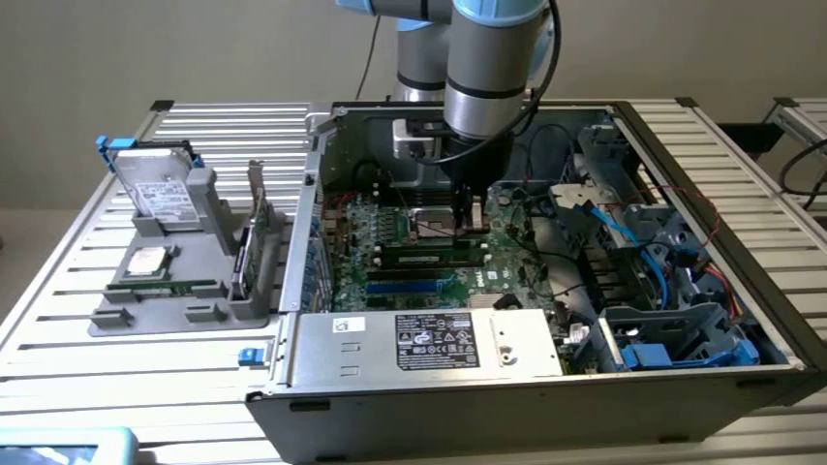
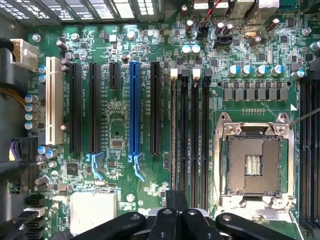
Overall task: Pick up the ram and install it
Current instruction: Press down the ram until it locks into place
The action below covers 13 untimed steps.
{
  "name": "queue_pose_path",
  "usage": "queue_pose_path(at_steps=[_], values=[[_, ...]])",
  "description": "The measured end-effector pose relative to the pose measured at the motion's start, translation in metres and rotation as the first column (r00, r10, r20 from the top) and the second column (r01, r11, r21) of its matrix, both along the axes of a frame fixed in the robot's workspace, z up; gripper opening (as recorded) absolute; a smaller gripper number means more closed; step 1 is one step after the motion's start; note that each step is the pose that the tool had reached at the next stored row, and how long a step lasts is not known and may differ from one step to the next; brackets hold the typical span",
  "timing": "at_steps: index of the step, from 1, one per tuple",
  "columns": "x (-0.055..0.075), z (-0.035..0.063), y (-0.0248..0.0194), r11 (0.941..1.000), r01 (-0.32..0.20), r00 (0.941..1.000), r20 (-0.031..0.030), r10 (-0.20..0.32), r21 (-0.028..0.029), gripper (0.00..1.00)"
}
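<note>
**Claw clenched over the board, ram lying in its tray**

At the exterior view's left, a grey parts tray (image 1: 155,325) sits on the slatted table (image 1: 220,121), just beside the open case. It keeps each part in its own groove, probably so that an edge stands free to be pinched. The silver hard drive (image 1: 158,194) leans upright at the back. The ram (image 1: 166,288), a thin green stick, lies low in a front groove, untouched and well apart from the arm. The expansion card (image 1: 255,218) stands on edge at the tray's case-side rim.

Further right, the computer case (image 1: 517,417) lies on its side with the panel off. This turns the motherboard (image 1: 355,281) face up, so the arm can reach it from above. The gripper (image 1: 468,218) hangs straight down inside the case, near the middle of the board.

In the wrist view its fingers (image 2: 172,200) are pressed together with nothing between them. They sit over one end of the four memory slots (image 2: 190,135), with the bare CPU socket (image 2: 253,165) just beside. In the exterior view a dark bar with a pale label (image 1: 416,260) sits at those slots. I cannot tell whether it is a fitted module.

At the far right, a drive cage (image 1: 672,339) with blue cables fills that end of the case.

With the ram in its groove and the claw empty, the pick-up looks not yet begun.
</note>
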<state>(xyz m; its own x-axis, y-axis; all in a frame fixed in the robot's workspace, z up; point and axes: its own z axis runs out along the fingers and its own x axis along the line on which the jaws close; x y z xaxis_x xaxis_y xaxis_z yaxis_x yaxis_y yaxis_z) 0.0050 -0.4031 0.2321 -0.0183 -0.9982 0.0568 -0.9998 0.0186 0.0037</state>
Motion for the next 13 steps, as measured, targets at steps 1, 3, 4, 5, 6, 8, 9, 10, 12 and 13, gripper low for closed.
queue_pose_path(at_steps=[1, 3, 4, 5, 6, 8, 9, 10, 12, 13], values=[[0.0, -0.0003, 0.0, 1.0, 0.0, 1.0, 0.0001, 0.0, 0.0006, 0.11], [0.0, -0.0012, 0.0001, 1.0, 0.0, 1.0, 0.0001, 0.0, 0.001, 0.11], [0.0, -0.0016, 0.0, 1.0, 0.001, 1.0, 0.0, -0.001, 0.0008, 0.11], [0.0, -0.0019, 0.0, 1.0, 0.001, 1.0, 0.0, -0.001, 0.0008, 0.11], [0.0, -0.0021, 0.0, 1.0, 0.001, 1.0, -0.0001, -0.001, 0.0006, 0.11], [0.0, -0.0025, 0.0, 1.0, 0.001, 1.0, 0.0, -0.001, 0.0007, 0.11], [0.0, -0.0027, 0.0, 1.0, 0.001, 1.0, 0.0, -0.001, 0.0008, 0.11], [0.0, -0.0029, 0.0, 1.0, 0.001, 1.0, 0.0, -0.001, 0.0008, 0.11], [0.0, -0.0034, 0.0, 1.0, 0.001, 1.0, 0.0001, -0.001, 0.0008, 0.11], [0.0, -0.0036, 0.0, 1.0, 0.001, 1.0, 0.0, -0.001, 0.0006, 0.11]])
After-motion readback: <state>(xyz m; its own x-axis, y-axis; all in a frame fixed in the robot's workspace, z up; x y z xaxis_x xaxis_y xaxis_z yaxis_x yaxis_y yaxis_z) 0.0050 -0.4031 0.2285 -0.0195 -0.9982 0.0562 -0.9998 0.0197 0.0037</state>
